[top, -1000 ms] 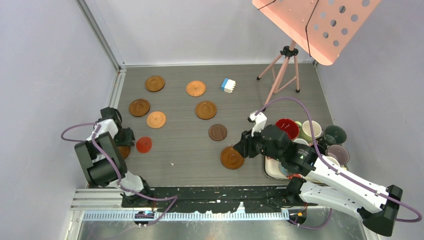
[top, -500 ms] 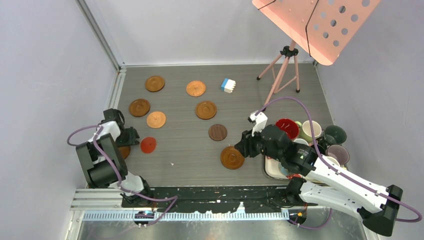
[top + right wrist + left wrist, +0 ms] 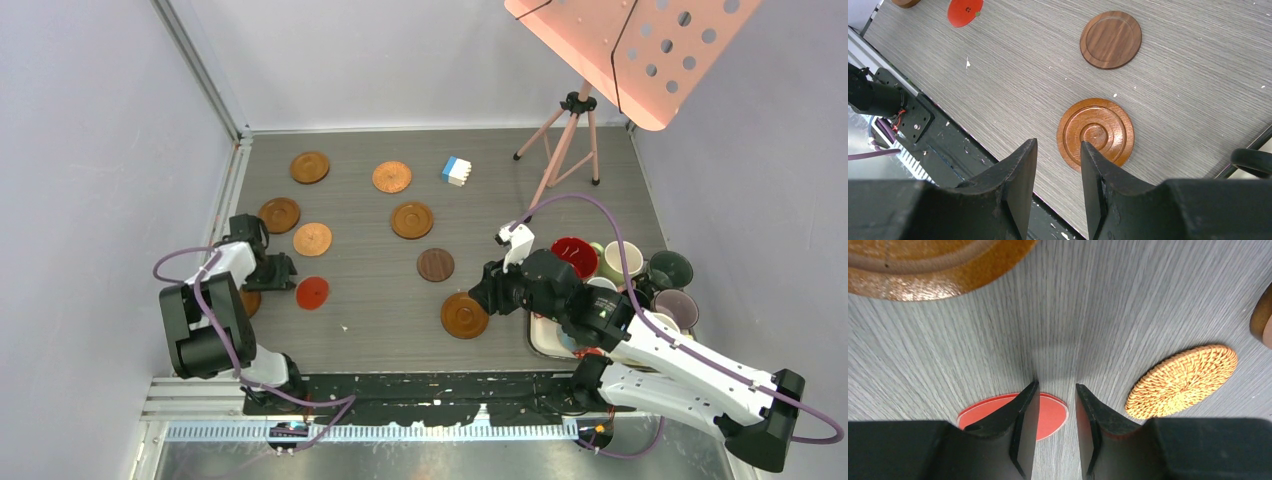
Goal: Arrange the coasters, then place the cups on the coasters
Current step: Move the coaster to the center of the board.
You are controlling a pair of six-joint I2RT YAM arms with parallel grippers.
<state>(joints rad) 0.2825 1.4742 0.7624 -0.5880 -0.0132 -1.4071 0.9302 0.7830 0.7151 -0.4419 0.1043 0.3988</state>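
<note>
Several round coasters lie flat on the grey table. My left gripper (image 3: 290, 272) is low beside the red coaster (image 3: 312, 292). In the left wrist view its fingertips (image 3: 1030, 395) are at the red coaster's edge, jaws a little apart with nothing between them. A woven coaster (image 3: 1182, 381) lies to the right of them. My right gripper (image 3: 490, 290) hangs open above the table, close to a ringed brown coaster (image 3: 1095, 135), with a dark brown coaster (image 3: 1110, 39) beyond. The cups, among them a red-inside one (image 3: 574, 256), a cream one (image 3: 622, 260) and a dark green one (image 3: 668, 270), cluster at the right.
A white tray (image 3: 545, 342) sits under my right arm beside the cups. A blue-and-white block (image 3: 456, 171) lies at the back. A tripod stand (image 3: 570, 130) with a pink perforated panel (image 3: 640, 50) rises at the back right. Walls close in on both sides.
My left gripper has slid to the right, and the red coaster at its tips has moved right with it. The right arm has not moved.
</note>
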